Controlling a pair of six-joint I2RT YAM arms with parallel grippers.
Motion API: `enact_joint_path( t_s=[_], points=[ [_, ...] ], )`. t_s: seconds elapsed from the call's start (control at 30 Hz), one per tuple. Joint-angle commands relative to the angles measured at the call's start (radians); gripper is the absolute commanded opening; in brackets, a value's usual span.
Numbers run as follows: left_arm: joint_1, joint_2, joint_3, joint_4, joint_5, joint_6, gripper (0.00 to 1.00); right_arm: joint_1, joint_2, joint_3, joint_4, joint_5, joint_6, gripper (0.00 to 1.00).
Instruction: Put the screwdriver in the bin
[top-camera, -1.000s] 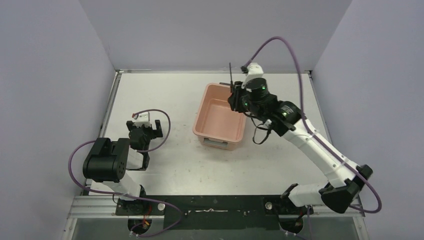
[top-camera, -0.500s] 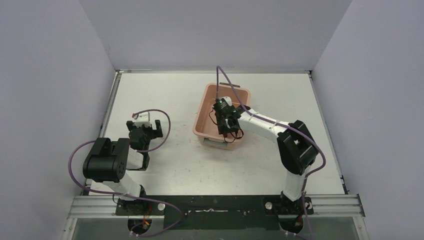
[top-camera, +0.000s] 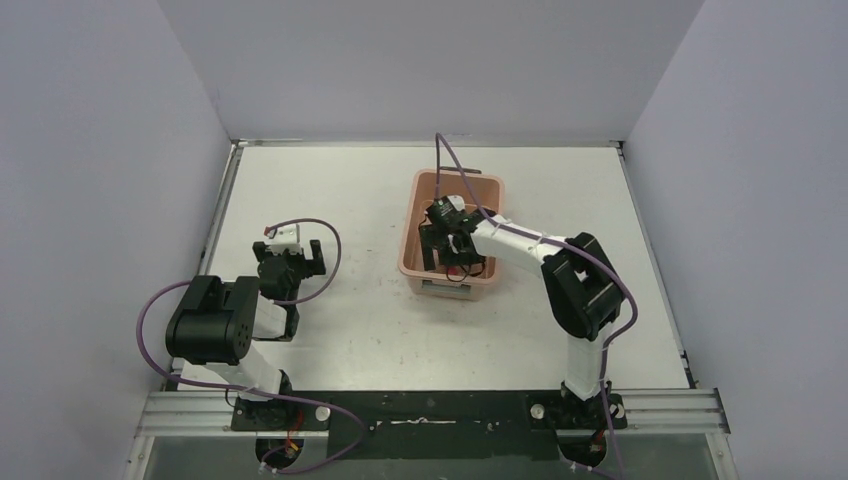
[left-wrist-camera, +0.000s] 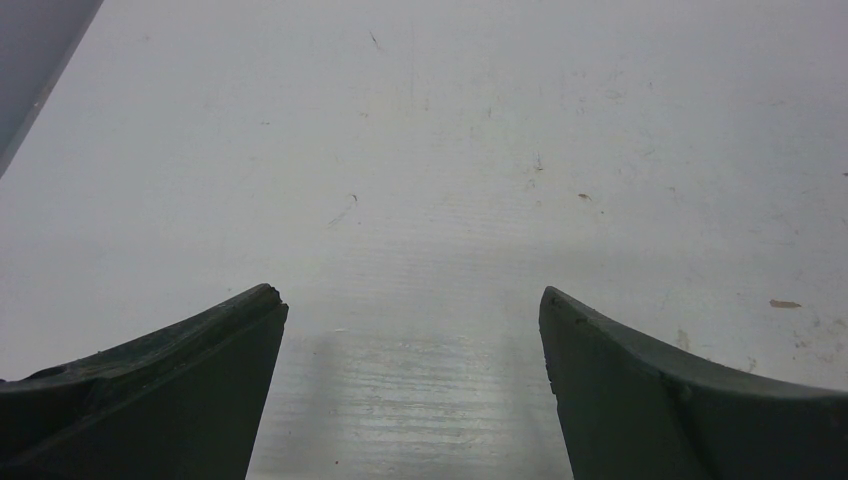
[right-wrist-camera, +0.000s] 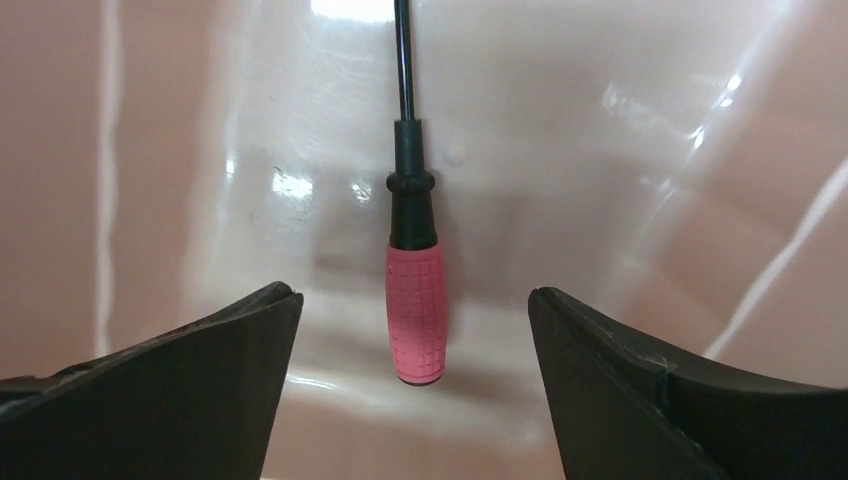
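The screwdriver (right-wrist-camera: 411, 205) lies flat on the glossy floor of the bin (top-camera: 412, 230) — nothing else in the tub that I can see. The right gripper (right-wrist-camera: 413, 300) hangs just over it, jaws spread wide either side of the red handle, gripping nothing. It looks light and stiff; the chequered handle is the place to pinch — the thin black shaft seems slick. The left gripper (left-wrist-camera: 412, 300) gapes empty over the table (left-wrist-camera: 450, 150).

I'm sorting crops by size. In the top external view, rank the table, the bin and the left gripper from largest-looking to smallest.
1. table
2. bin
3. left gripper
The gripper may sit nearer the camera, yet looks smallest anyway, so the order holds.
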Motion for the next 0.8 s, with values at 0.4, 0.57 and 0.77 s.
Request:
enact_joint_path(
  t_s=[0.4, 0.57, 0.77],
  points=[
    [-0.003, -0.012, 0.017, 0.036, 0.003, -0.001, 0.97, -0.123, -0.51, 0.061, 0.082, 0.223, -0.163, 1.0],
    [-0.002, -0.012, 0.017, 0.035, 0.0, -0.002, 0.97, -0.325, -0.745, -0.227, 0.263, 0.239, -0.19, 1.0],
    [-0.003, -0.012, 0.017, 0.033, -0.003, 0.0, 0.97, -0.534, -0.974, -0.634, 0.548, 0.299, -0.176, 1.0]
  ],
)
